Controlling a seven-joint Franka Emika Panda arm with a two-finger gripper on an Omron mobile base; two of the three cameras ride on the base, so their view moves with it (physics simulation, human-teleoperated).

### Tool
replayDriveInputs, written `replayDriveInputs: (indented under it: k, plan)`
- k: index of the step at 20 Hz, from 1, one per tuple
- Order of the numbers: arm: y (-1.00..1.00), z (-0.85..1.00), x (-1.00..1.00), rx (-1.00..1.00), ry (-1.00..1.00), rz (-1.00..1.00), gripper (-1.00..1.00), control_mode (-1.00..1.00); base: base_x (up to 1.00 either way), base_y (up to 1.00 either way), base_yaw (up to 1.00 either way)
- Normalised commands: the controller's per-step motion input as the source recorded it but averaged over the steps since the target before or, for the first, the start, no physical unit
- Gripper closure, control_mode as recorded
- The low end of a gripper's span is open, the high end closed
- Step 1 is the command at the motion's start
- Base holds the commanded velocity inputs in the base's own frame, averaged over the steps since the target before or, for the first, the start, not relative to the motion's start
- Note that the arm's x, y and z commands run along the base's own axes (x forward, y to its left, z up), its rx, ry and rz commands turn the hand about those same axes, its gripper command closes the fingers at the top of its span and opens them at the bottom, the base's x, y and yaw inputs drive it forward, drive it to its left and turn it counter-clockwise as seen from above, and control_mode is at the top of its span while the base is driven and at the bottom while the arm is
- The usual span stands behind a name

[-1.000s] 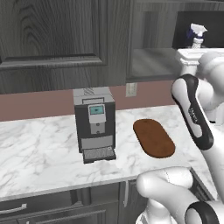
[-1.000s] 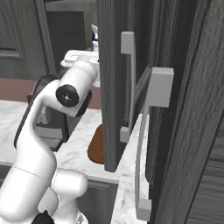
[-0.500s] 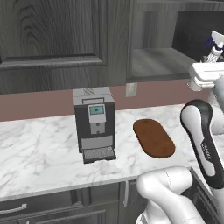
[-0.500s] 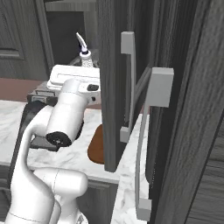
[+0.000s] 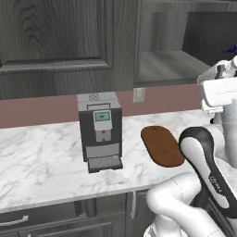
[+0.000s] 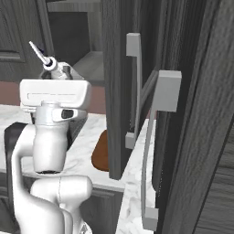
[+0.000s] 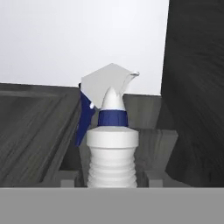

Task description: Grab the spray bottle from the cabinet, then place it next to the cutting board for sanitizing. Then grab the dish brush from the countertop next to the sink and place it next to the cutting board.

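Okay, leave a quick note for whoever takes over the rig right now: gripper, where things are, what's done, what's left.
Gripper: shut on the spray bottle, held tilted in the air beside the open cabinet.
Cutting board: flat on the countertop, right of the coffee machine.
Done: bottle grasped and off the shelf.
Left: set the bottle next to the board, then fetch the dish brush and place it there too.

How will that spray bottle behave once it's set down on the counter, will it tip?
The spray bottle looks tall and narrow with an overhanging trigger head, so it probably tips easily if nudged high. Its ribbed white body seems rigid plastic, likely light, giving the tool decent purchase.
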Motion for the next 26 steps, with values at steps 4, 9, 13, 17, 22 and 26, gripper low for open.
replayDriveInputs:
  k: [4,9,13,17,22,26]
  plan:
    - [0.27,-0.03,-0.97,-0.02,-0.07,0.09,1.0,-1.0,0.0,0.0,0.0]
    - [0.05,-0.15,-0.47,-0.13,0.1,0.06,1.0,-1.0,0.0,0.0,0.0]
    - [0.0,-0.21,0.07,-0.2,0.43,0.07,1.0,-1.0,0.0,0.0,0.0]
    - [0.03,0.05,-0.04,-0.24,0.59,0.07,1.0,-1.0,0.0,0.0,0.0]
    - [0.01,0.36,-0.27,-0.18,0.47,0.06,1.0,-1.0,0.0,0.0,0.0]
    - [0.0,0.22,-0.21,-0.14,0.45,0.07,1.0,-1.0,0.0,0.0,0.0]
